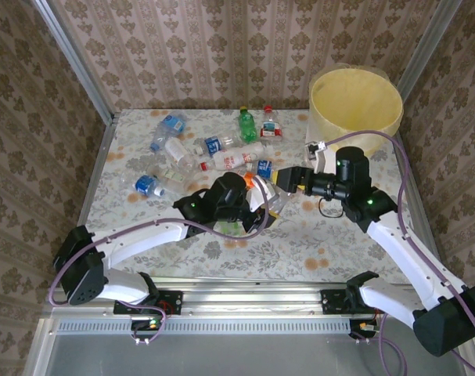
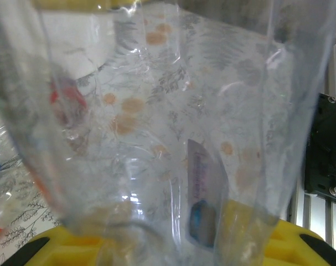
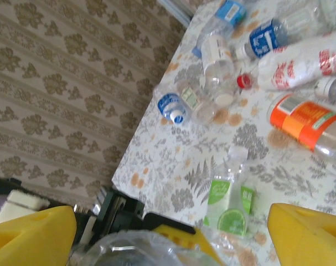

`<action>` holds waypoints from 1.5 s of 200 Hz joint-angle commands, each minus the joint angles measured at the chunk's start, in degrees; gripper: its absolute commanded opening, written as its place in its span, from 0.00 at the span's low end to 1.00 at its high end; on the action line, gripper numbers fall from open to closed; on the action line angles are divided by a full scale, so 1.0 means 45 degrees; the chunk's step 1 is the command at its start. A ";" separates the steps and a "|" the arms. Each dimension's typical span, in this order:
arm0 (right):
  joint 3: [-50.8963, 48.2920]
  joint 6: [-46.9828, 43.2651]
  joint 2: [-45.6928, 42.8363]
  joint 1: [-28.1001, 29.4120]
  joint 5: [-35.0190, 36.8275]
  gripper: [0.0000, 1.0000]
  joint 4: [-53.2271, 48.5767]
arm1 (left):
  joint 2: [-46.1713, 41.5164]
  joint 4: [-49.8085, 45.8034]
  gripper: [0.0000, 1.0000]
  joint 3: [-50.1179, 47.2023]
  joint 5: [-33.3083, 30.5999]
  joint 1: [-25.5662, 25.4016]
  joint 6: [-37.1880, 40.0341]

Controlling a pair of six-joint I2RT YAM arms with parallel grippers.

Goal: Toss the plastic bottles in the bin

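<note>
A: Left side?
B: Left gripper (image 2: 168,246) is clamped on a clear bottle (image 2: 156,138), near the middle of the table (image 1: 300,243).
A: The others?
B: Loose bottles (image 1: 233,159) lie across the far left and centre. A lime-label bottle (image 3: 228,197) lies nearer, by the left arm.
A: Right side?
B: Right gripper (image 3: 170,233) has its jaws wide apart and points at the clear bottle, just beside it. Can't tell if they touch. Bin (image 1: 354,102) stands in the far right corner.

Left pincer (image 1: 260,197) clamped narrow; right pincer (image 1: 288,178) spread wide, just beside it.
</note>
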 commanded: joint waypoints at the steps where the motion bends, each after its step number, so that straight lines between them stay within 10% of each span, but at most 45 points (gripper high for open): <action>1: 0.0055 -0.0146 -0.0346 0.0113 -0.0387 0.93 -0.0881 | 0.0094 0.0031 0.25 0.0593 0.0221 0.0139 0.0393; 119: 0.0224 0.0079 -0.0398 0.0083 -0.0339 0.65 -0.1279 | -0.0030 0.0283 0.30 0.0325 0.0086 0.0295 0.0431; 181: 0.1387 -0.0741 -0.0185 -0.0184 0.0866 0.52 -0.2501 | -0.0779 0.1196 1.00 -0.0336 -0.0608 0.0262 0.0161; 300: 0.5947 -0.5459 -0.1349 -0.0870 0.6023 0.41 -0.1103 | -0.5082 0.0504 1.00 -0.2053 -0.2313 0.0450 -0.0208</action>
